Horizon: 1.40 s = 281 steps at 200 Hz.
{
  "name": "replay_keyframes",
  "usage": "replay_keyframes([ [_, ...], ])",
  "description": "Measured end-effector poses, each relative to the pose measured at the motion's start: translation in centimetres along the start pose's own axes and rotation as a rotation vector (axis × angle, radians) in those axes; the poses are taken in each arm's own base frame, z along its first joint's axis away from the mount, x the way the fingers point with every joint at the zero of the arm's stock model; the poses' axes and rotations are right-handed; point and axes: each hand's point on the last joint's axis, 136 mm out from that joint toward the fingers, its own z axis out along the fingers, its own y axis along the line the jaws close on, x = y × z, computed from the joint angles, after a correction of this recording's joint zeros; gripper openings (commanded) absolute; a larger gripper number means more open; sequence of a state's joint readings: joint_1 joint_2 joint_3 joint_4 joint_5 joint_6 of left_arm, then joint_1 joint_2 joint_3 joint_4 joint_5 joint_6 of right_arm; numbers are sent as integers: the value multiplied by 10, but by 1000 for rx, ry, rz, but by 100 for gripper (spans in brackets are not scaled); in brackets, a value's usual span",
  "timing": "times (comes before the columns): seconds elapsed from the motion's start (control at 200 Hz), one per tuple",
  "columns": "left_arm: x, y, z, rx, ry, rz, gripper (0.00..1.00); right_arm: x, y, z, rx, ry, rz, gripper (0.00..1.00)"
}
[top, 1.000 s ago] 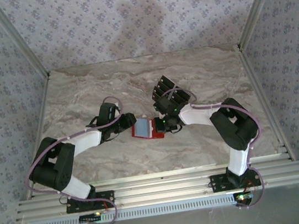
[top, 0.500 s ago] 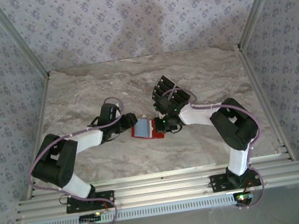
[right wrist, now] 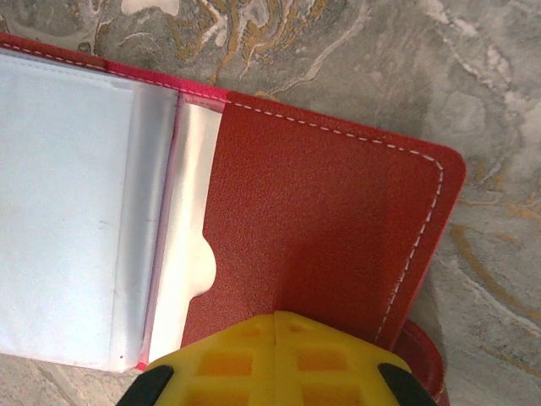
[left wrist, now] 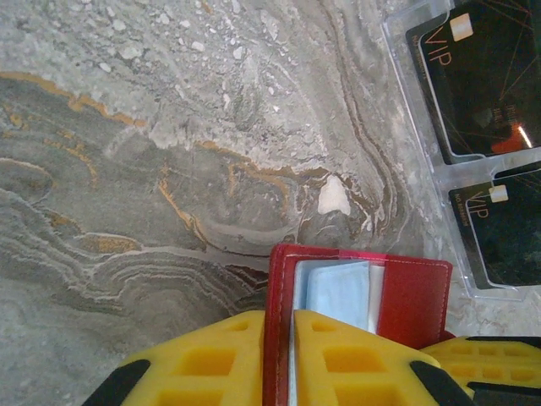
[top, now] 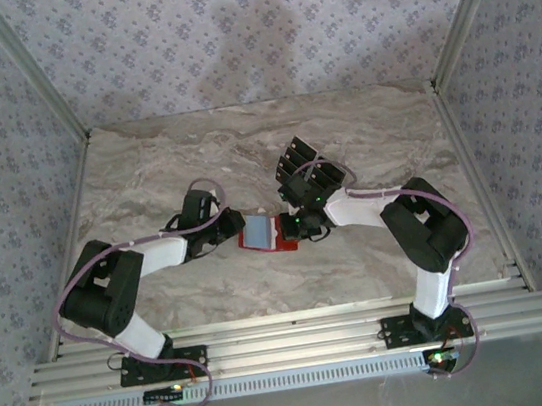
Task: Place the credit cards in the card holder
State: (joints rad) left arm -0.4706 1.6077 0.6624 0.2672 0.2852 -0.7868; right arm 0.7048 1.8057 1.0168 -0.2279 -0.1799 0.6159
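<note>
Between the yellow fingers [left wrist: 203,364] of the left gripper [left wrist: 279,365], pinched upright: the left red cover of the card holder [left wrist: 414,296]. Just ahead of those fingertips, the pale inside pocket [left wrist: 334,288], lying open. A little to the right of this gripper, on the other cover, the right gripper [right wrist: 275,359], with both fingers pressed together and no gap to see. Set down on the near edge of the red flap, seemingly to keep it flat on the table [left wrist: 127,169]. Not possible to tell if any of the cover is caught between them. Further ahead and to the right of the left gripper, apart from the holder: the credit cards [left wrist: 482,85], black, lying in a clear tray [left wrist: 397,42], untouched.

Probably the opening step: holder spread and fixed by both grippers, no card picked up yet. For the next move, need to free one gripper, most likely the right one as nearer to the cards, without letting the holder fold shut. Then reach beyond the holder, pinch one card by its thin edge, and slide it into the pale pocket.
</note>
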Motion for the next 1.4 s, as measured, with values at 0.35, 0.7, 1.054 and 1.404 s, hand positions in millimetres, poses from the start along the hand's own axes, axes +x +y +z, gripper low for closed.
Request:
replay_keyframes([
  [0.35, 6, 6, -2, -1, 0, -11, 21, 0, 0, 0, 0, 1, -3, 6],
  [0.7, 1, -2, -8, 45, -44, -9, 17, 0, 0, 0, 0, 1, -3, 6],
  [1.054, -3, -7, -9, 70, -66, -24, 0, -1, 0, 1, -2, -2, -4, 6],
  [1.404, -11, -23, -20, 124, -96, -17, 0, -10, 8, 6, -20, -7, -16, 7],
])
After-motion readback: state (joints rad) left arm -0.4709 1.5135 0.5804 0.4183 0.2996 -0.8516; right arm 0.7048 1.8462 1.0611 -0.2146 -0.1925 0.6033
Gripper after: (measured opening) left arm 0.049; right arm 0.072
